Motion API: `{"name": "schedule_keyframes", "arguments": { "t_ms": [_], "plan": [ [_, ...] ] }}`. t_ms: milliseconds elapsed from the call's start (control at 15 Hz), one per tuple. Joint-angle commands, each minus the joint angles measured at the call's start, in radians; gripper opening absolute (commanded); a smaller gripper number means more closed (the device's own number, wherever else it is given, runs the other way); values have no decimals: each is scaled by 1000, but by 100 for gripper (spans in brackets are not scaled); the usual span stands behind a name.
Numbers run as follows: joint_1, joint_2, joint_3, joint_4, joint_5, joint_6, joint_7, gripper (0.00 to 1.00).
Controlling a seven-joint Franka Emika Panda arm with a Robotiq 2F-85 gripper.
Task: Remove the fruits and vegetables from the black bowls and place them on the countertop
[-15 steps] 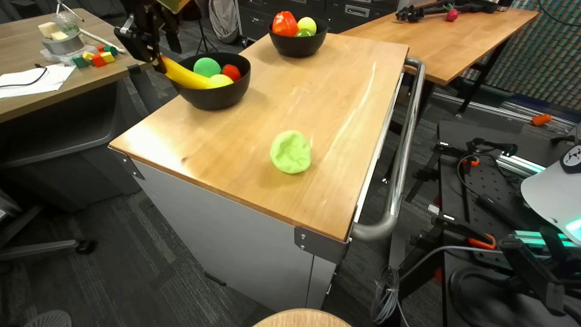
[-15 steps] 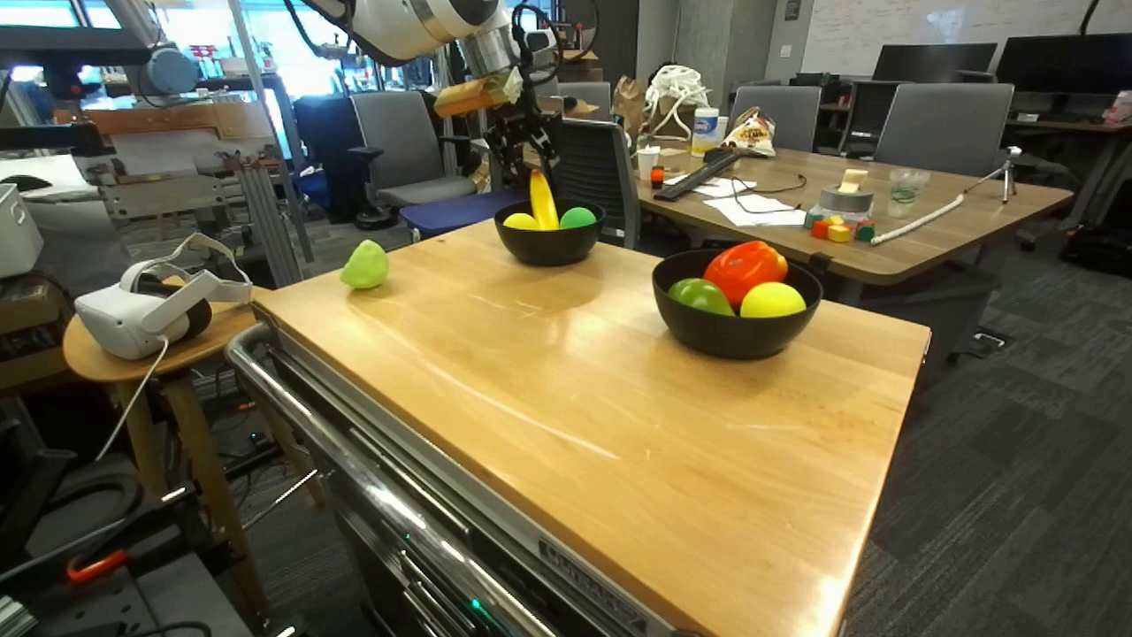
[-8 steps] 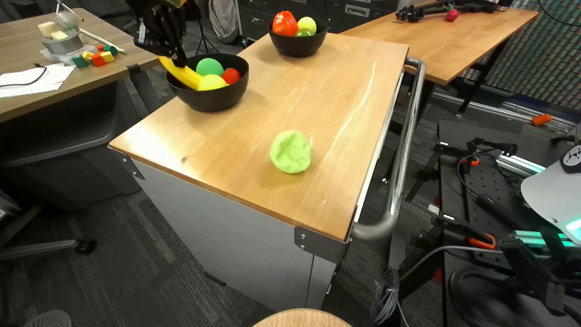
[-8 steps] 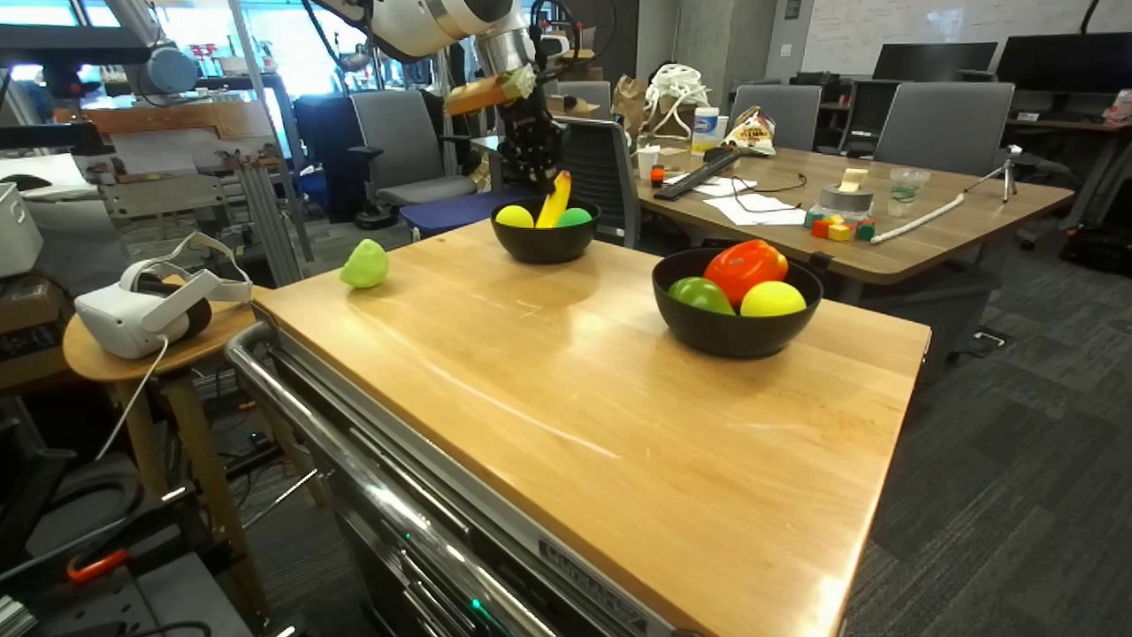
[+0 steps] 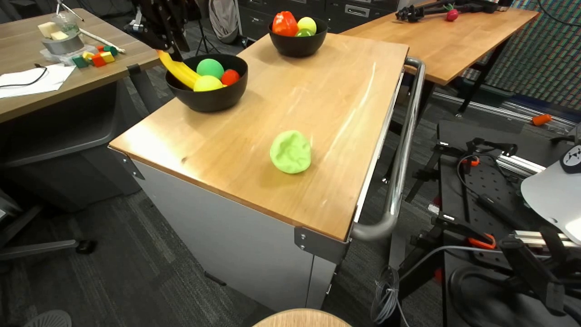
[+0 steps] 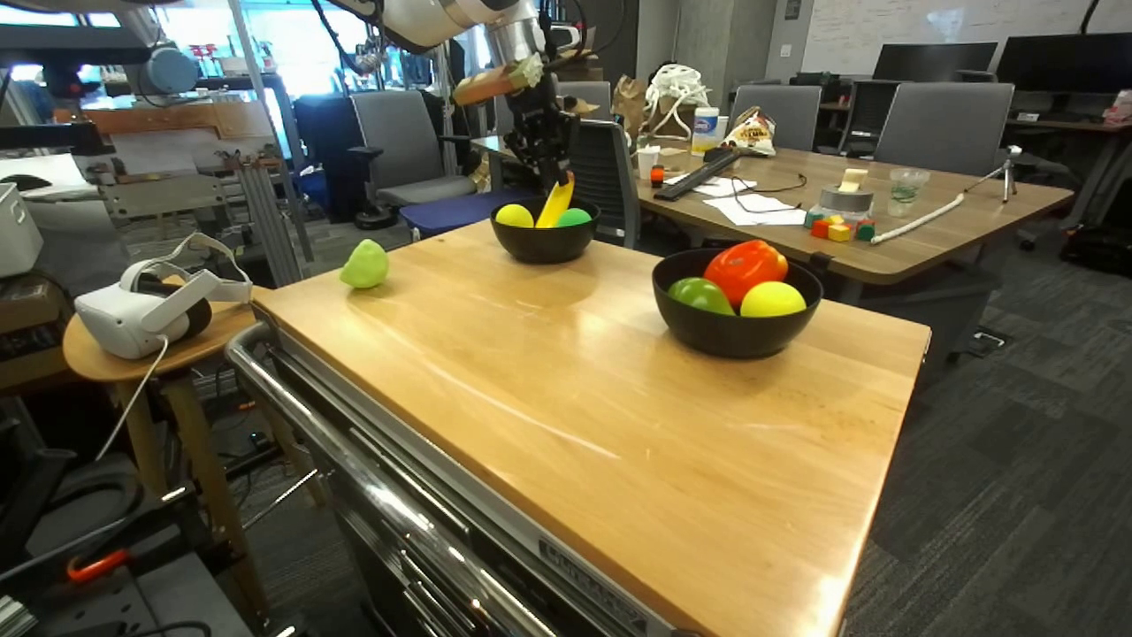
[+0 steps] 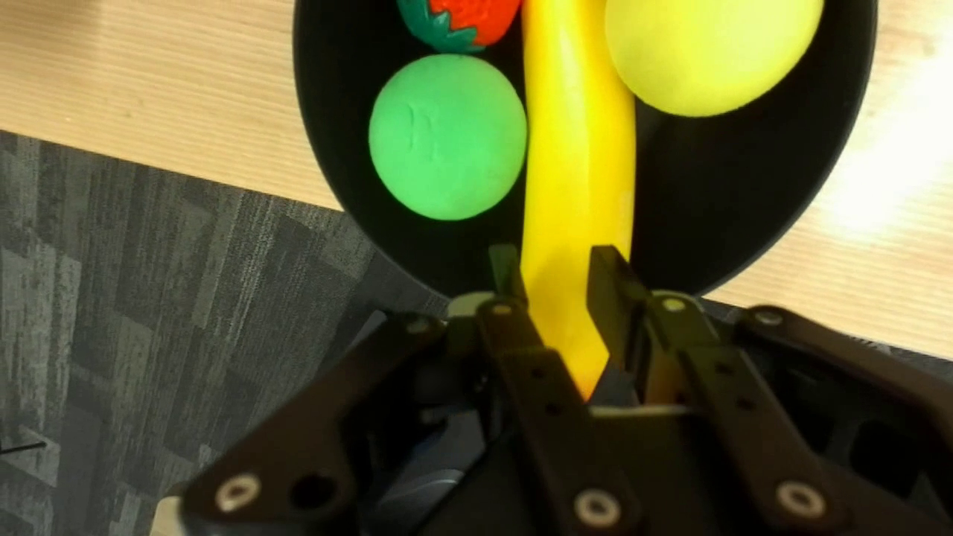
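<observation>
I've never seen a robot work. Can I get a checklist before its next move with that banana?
1. Gripper lined up on the banana: ok; it straddles the raised end.
2. Grip firm: cannot tell; pressure doesn't show.
3. Banana free of neighbours: cannot tell; a round green piece and a round yellow piece lie very close.
4. Bowl upright: ok; it stands on the countertop.
5. Bowl well away from the edge: not ok; it stands near one.
6. Light-green piece out of the way: ok; it lies apart from the bowl.
</observation>
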State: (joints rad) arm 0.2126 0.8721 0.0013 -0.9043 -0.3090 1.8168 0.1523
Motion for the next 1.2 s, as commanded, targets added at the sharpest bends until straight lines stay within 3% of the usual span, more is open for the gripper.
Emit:
{"name": "schedule_keyframes", "arguments": {
  "t_ms": [0, 333, 533, 600, 667, 1133],
  "plan": [
    [-14, 42, 14, 107, 45, -57, -15, 62],
    [-22, 97, 17, 170, 53, -64, -25, 99],
    [-29, 142, 22, 213, 61, -78, -30, 100],
    [-30, 153, 23, 225, 65, -82, -32, 94],
    [-31, 163, 23, 237, 66, -80, -33, 75],
    [-37, 191, 25, 294, 68, -87, -33, 21]
  ]
}}
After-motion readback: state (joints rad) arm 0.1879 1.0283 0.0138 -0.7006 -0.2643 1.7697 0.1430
